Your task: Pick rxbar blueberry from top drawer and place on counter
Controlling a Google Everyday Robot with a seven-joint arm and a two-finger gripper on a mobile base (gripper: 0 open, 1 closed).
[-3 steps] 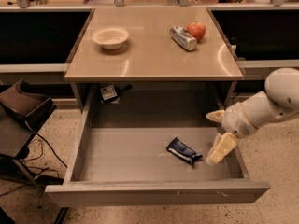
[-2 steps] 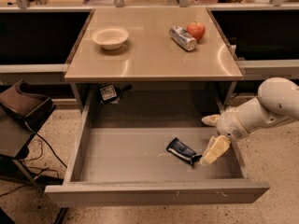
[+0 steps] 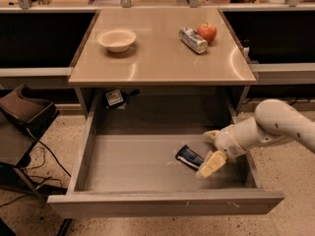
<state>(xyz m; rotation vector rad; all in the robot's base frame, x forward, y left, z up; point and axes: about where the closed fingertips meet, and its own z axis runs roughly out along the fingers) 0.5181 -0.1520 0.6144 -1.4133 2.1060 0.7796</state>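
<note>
The rxbar blueberry, a dark blue wrapper with white print, lies flat on the grey floor of the open top drawer, right of its middle. My gripper comes in from the right on a white arm and sits low inside the drawer, right at the bar's right end. Its cream fingers are spread apart, one in front of the bar's end and one behind, and hold nothing. The beige counter is above the drawer.
On the counter stand a white bowl, a silver can lying on its side and a red apple. A brown chair is at the left. Dark shelves flank the counter.
My gripper has moved left and a little lower in the drawer, closing in on the right end of the bar. The bar has not moved.
</note>
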